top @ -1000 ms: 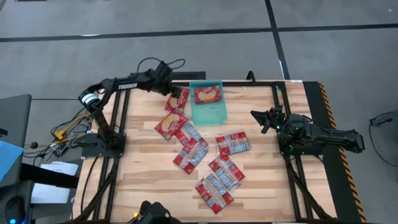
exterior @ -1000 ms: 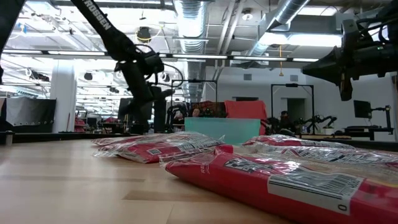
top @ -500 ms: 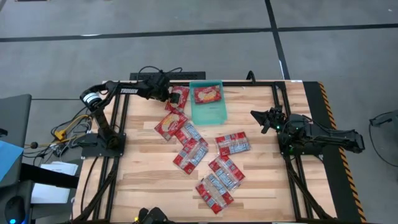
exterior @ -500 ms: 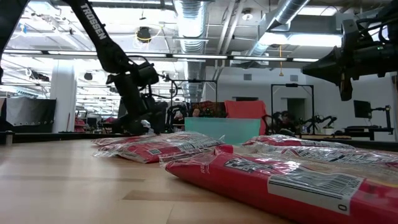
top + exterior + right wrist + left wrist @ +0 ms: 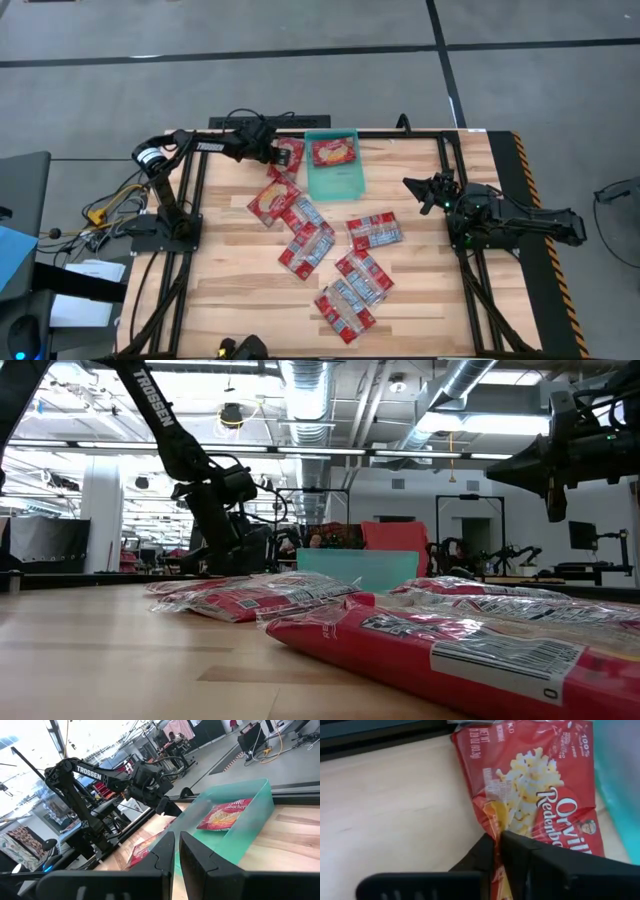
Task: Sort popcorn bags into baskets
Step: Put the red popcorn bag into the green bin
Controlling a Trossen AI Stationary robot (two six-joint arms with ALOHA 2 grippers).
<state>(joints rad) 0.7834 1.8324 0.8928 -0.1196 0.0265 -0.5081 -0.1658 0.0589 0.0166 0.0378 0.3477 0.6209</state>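
Observation:
A red popcorn bag [image 5: 540, 785] with a yellow popcorn picture lies flat on the table just left of the teal basket [image 5: 338, 182]. My left gripper [image 5: 274, 153] is down on this bag [image 5: 291, 156], shut on it. The basket holds one more bag [image 5: 333, 151], which lies on its floor at the far end. Several other red bags [image 5: 307, 247] lie scattered across the table's middle. My right gripper [image 5: 410, 185] hangs slightly open at the right side, above the table, with nothing in it. My left gripper [image 5: 497, 837] pinches a puckered-up fold of the bag's wrapper [image 5: 495, 817] between its two fingers, at the bag's left long edge. The fingers come slanting down from above. The rest of the bag lies flat on the table.
Two bags [image 5: 275, 198] overlap just on the near side of the held one. More bags [image 5: 344, 310] lie toward the near edge. The basket's wall [image 5: 620, 775] stands close beside the held bag. Bare wood [image 5: 225, 250] lies left of the pile.
My left gripper has come down toward the table onto the bag left of the basket. The bags have kept their places.

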